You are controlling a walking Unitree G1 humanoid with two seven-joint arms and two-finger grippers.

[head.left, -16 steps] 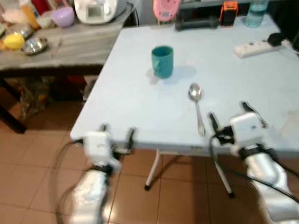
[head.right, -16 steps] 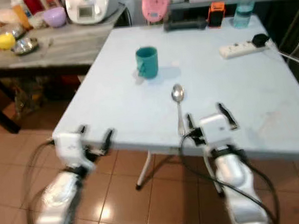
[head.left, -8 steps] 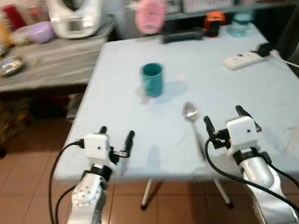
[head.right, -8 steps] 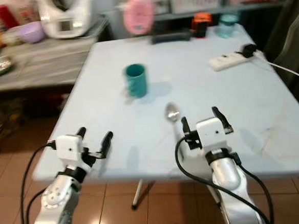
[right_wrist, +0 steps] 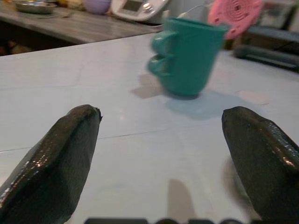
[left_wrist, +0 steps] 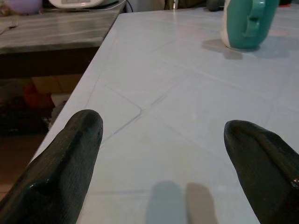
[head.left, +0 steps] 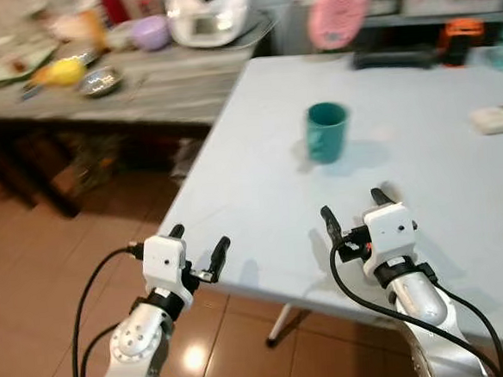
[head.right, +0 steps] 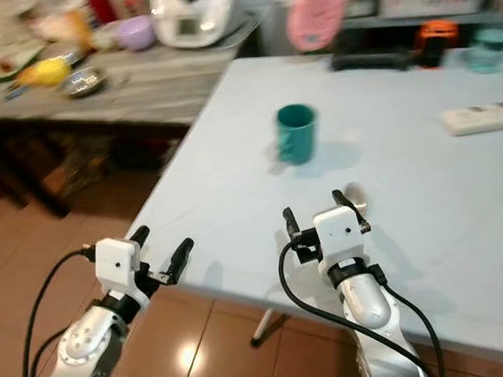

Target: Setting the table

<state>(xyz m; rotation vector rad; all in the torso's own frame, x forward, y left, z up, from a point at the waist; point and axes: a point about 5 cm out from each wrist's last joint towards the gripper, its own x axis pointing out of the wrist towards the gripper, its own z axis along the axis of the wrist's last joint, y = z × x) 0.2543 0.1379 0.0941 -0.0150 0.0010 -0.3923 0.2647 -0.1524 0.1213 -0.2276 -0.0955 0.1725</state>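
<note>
A teal mug [head.left: 326, 131] stands upright in the middle of the light blue table [head.left: 251, 176]. My right gripper [head.left: 354, 209] hovers open and empty over the table's near part, a short way in front of the mug [right_wrist: 187, 56]. A spoon's bowl [head.right: 354, 198] peeks out just behind this gripper; its handle is hidden. My left gripper [head.left: 197, 242] is open and empty at the table's near left edge. From it the mug [left_wrist: 245, 23] stands far off across bare tabletop.
A wooden side table [head.left: 168, 99] at the back left carries a white cooker [head.left: 209, 14], a purple bowl [head.left: 150, 32], a metal bowl [head.left: 101, 80] and a yellow object [head.left: 64, 72]. A pink fan [head.left: 336, 14] and a power strip [head.left: 497, 118] lie at the blue table's far side. Tiled floor [head.left: 57, 254] is on the left.
The camera has swung, so the table now sits further right in the picture. The right gripper now covers most of the spoon. Both grippers stay open.
</note>
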